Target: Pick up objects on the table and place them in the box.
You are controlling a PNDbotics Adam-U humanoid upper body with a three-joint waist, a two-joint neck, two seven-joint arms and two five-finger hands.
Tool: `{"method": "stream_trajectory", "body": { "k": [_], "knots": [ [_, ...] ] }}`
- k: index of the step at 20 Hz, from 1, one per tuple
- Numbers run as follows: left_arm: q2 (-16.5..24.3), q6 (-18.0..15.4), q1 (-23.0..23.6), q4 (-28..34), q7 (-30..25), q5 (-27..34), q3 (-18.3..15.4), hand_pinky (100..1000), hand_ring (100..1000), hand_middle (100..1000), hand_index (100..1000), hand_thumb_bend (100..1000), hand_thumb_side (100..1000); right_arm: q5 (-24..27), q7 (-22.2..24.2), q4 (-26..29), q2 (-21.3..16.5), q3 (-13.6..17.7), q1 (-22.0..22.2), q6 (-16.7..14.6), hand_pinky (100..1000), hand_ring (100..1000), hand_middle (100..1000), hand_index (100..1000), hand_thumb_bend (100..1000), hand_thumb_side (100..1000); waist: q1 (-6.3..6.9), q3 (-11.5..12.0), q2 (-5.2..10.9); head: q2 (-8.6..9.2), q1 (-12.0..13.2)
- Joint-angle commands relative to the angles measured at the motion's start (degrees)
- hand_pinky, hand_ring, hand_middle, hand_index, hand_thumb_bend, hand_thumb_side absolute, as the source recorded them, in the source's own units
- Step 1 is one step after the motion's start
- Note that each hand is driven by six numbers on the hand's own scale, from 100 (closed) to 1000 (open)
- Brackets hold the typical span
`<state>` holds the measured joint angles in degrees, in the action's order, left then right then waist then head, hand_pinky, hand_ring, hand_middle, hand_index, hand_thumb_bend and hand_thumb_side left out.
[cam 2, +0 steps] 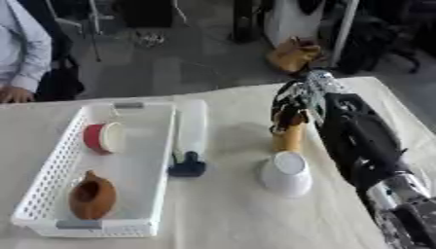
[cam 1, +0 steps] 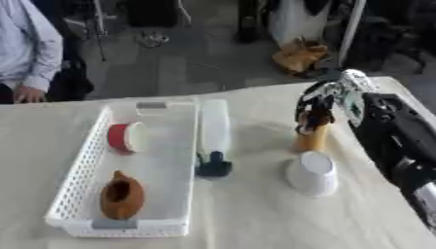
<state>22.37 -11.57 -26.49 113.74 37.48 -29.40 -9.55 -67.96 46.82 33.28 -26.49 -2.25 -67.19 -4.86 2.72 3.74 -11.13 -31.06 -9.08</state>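
While a pale cream cloth covers the bench, a grey floor is seen beyond its far edge, with dark stands and a brown bag standing in the room behind.

The right robot hand is brought in from the right on a black arm, and its fingers are curled down around the top of a small upright orange cylinder, which is gripped from above. The cylinder's base appears to rest on the cloth. Just near of the robot hand, a white cup is seen turned upside down, close beside the cylinder but apart from it.

To the left of the robot hand, a long white bottle with a dark cap is laid flat alongside the right wall of a white lattice box. Inside the box, a red and white cup is set in the far part and a brown teapot-like vessel in the near part.

Between the robot hand and the box, only the lying bottle is found. No writing can be read on anything. The left robot hand is not seen in either view.
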Motion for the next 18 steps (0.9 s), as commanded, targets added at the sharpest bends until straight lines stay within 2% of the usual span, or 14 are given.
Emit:
{"method": "stream_trajectory", "body": {
  "k": [1, 18],
  "knots": [
    [0.7, -0.1, -1.0, 0.8, 0.2, -0.2, -0.7, 1000, 958, 811, 871, 100, 1000, 0.1, -0.8, 0.9, -1.3, 0.5, -1.7, 0.1, 413, 675, 851, 714, 100, 253, 0.06, 0.0, 0.96, -0.16, -0.2],
    [0.8, -0.2, -1.0, 0.8, 0.2, -0.3, -0.7, 1000, 957, 808, 871, 100, 1000, 1.3, -2.5, 3.7, -1.1, 0.6, -4.3, -0.2, 381, 641, 827, 685, 100, 266, -0.44, -0.2, 1.18, -0.29, -0.4]
  ]
}}
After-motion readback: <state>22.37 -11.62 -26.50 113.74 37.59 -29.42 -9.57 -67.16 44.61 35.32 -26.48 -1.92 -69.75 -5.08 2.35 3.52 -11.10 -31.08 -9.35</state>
